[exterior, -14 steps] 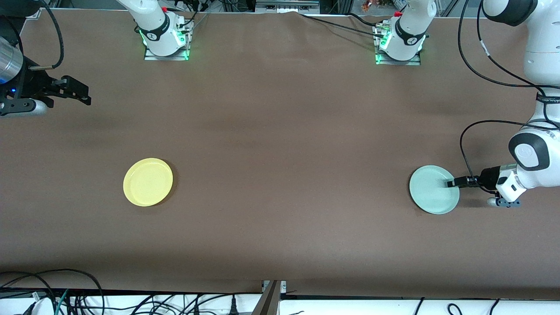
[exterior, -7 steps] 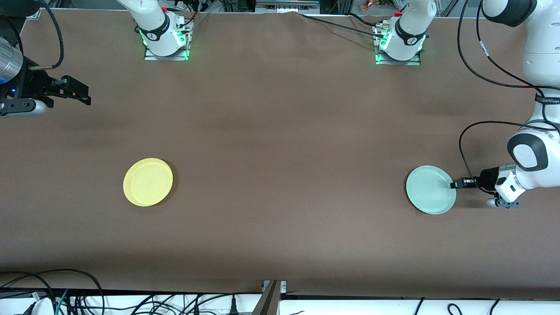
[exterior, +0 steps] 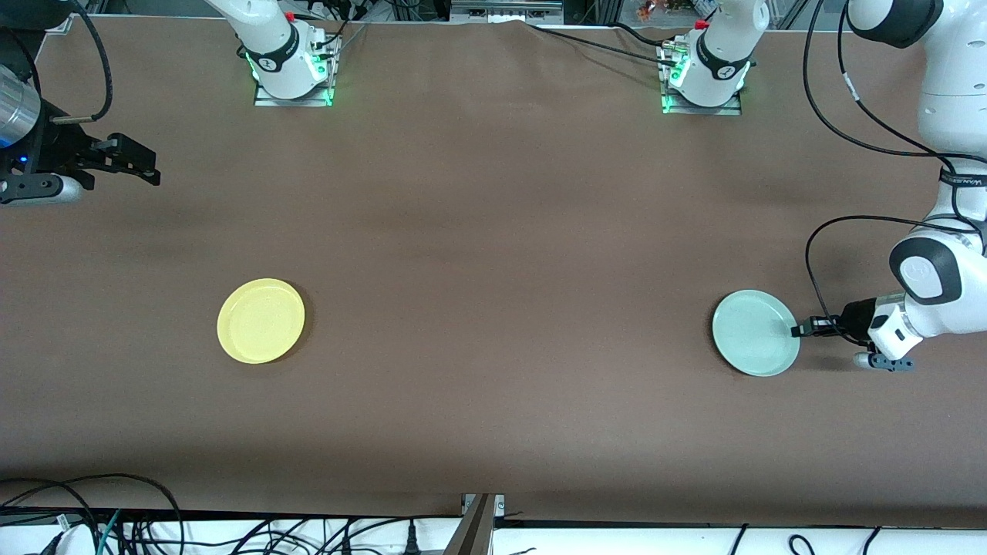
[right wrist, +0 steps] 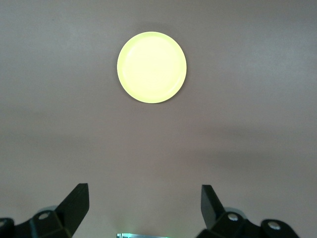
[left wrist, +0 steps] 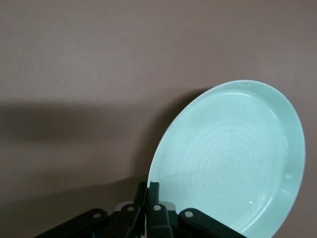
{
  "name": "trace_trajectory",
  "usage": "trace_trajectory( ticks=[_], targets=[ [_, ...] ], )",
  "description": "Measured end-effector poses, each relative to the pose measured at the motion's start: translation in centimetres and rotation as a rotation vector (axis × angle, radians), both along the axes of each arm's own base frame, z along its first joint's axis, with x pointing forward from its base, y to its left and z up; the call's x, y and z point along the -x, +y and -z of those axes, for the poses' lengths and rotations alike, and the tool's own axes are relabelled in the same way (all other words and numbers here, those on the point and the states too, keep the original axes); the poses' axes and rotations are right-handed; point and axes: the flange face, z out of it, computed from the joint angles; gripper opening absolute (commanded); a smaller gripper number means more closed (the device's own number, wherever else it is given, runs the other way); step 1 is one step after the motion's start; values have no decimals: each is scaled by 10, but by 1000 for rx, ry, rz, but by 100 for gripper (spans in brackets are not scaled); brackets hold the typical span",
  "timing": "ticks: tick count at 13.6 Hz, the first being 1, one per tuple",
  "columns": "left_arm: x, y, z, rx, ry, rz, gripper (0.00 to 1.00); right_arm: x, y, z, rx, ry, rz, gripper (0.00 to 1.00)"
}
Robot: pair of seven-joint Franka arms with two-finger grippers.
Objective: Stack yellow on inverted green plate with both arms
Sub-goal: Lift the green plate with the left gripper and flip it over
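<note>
Brown table (exterior: 493, 231): left gripper (exterior: 798, 329) fingers pressed together at green plate (exterior: 754, 333) rim, flip step pending; right gripper (exterior: 150, 166) spread, waiting, yellow (exterior: 261, 321) untouched.

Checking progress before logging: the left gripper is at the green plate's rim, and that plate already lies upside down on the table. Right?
Not quite. The left gripper is at the green plate's rim, but the left wrist view shows the plate's hollow side facing up, not inverted.
</note>
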Motion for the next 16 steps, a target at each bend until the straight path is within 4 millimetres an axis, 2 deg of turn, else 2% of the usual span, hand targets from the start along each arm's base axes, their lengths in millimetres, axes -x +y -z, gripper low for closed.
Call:
trace_trajectory(
  ticks=[3, 6, 8, 12, 16],
  targets=[
    [-29, -37, -39, -12, -78, 62, 0, 0, 0, 0, 0, 0, 0, 100],
    [-52, -89, -84, -100, -136, 177, 0, 0, -1, 0, 0, 0, 1, 100],
    [-62, -126, -103, -158, -159, 245, 0, 0, -1, 0, 0, 0, 2, 100],
    [-72, -226, -134, -302, -204, 377, 0, 0, -2, 0, 0, 0, 3, 100],
    [-67, -324, -147, -496, -282, 489, 0, 0, -2, 0, 0, 0, 4, 100]
  ],
)
